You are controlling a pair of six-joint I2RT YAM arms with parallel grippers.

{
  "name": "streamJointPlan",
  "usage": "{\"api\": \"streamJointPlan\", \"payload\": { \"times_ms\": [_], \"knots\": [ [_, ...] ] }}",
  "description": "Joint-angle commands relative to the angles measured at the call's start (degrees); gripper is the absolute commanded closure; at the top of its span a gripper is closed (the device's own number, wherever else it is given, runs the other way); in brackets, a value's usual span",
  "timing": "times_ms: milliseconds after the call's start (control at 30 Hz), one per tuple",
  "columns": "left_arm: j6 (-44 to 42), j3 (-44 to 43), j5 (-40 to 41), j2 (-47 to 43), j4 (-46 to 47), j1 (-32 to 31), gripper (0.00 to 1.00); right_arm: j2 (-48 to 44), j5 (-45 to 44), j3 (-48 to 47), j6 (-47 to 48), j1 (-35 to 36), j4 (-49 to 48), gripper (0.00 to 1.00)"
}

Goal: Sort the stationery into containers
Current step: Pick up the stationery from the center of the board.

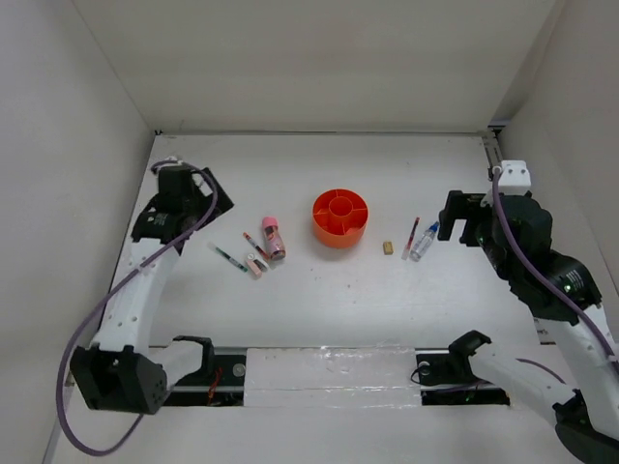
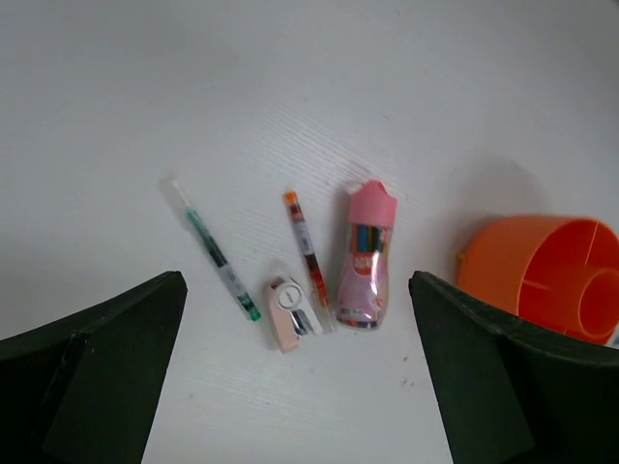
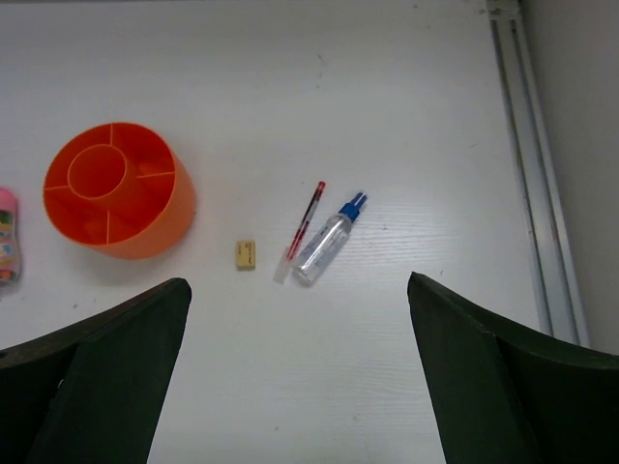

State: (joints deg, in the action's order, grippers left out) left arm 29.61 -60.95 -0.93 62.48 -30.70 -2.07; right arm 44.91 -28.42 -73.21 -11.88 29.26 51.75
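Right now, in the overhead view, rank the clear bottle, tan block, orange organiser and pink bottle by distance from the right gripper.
From the right gripper:
1. clear bottle, just beside it
2. tan block, further left
3. orange organiser, table centre
4. pink bottle, left side

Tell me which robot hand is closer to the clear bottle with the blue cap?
Right. The right gripper is just beside the bottle, on its right in the top view. The left gripper is far across, beyond the orange organiser.

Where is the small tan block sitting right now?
In the top view the tan block lies on the table just right of the orange organiser, between it and the red pen beside the blue-capped bottle, touching none.
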Motion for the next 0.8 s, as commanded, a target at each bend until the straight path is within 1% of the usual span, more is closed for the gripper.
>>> {"api": "streamJointPlan", "payload": {
  "times_ms": [0, 33, 67, 100, 133, 233, 333, 367, 433, 600, 767],
  "knots": [
    [7.09, -6.00, 17.92, 7.78, 0.04, -20.65, 0.00, 1.23, 5.13, 0.08, 0.98, -0.25, -6.92, 0.00],
    [9.92, -8.72, 23.11, 11.31, -5.02, -25.05, 0.00, 2.37, 5.13, 0.08, 0.98, -0.25, -7.79, 0.00],
    [12.99, -11.88, 27.78, 14.74, -8.38, -26.57, 0.00, 2.90, 5.74, 0.08, 0.98, -0.25, -7.80, 0.00],
    [14.85, -15.48, 27.13, 17.30, -9.81, -26.59, 0.00, 2.91, 5.75, 0.08, 0.98, -0.25, -7.80, 0.00],
    [15.65, -15.52, 26.51, 18.72, -8.25, -26.59, 0.00, 2.91, 6.36, 0.08, 0.98, -0.25, -7.80, 0.00],
    [16.27, -13.14, 26.51, 18.73, -4.64, -26.59, 0.00, 2.30, 6.36, 0.08, 1.51, -0.25, -7.80, 0.00],
    [18.82, -13.14, 27.12, 20.92, -5.95, -26.59, 0.00, 0.98, 6.36, 0.08, 2.12, -0.25, -7.28, 0.00],
    [18.82, -13.14, 26.08, 21.45, -5.43, -26.59, 0.00, 0.97, 6.36, 0.69, 2.12, -0.25, -7.27, 0.00],
    [19.96, -10.52, 23.36, 22.07, -4.20, -26.59, 0.00, 0.36, 6.36, 1.31, 2.12, -0.25, -7.27, 0.00],
    [22.60, -7.69, 23.87, 25.31, -2.62, -30.45, 0.00, 0.36, 7.68, 2.46, 2.12, -0.25, -8.50, 0.00],
    [22.60, -5.59, 22.64, 27.70, 0.11, -30.45, 0.00, 0.36, 9.35, 3.07, 2.12, -0.25, -9.65, 0.00]
  ]
}}
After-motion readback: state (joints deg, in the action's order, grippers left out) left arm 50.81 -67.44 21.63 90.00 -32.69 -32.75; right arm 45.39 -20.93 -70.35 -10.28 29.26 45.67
